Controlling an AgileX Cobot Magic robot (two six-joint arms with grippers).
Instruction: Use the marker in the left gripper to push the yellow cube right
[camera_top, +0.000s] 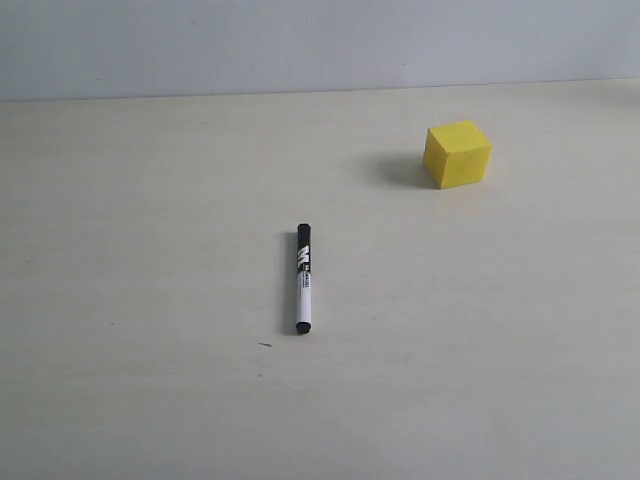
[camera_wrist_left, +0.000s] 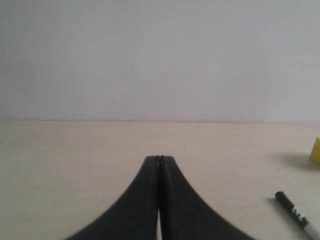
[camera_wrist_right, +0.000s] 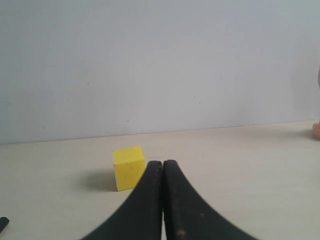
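Observation:
The marker lies flat on the pale table near the middle, black cap pointing away, held by nothing. Its capped end also shows in the left wrist view as the marker. The yellow cube sits farther back and to the right, also seen as the yellow cube and as a sliver of the yellow cube. My left gripper is shut and empty, high over the table, well apart from the marker. My right gripper is shut and empty too, short of the cube. Neither arm shows in the exterior view.
The pale table runs back to a plain white wall. A small orange-red object stands at the edge of the right wrist view, far off to the side.

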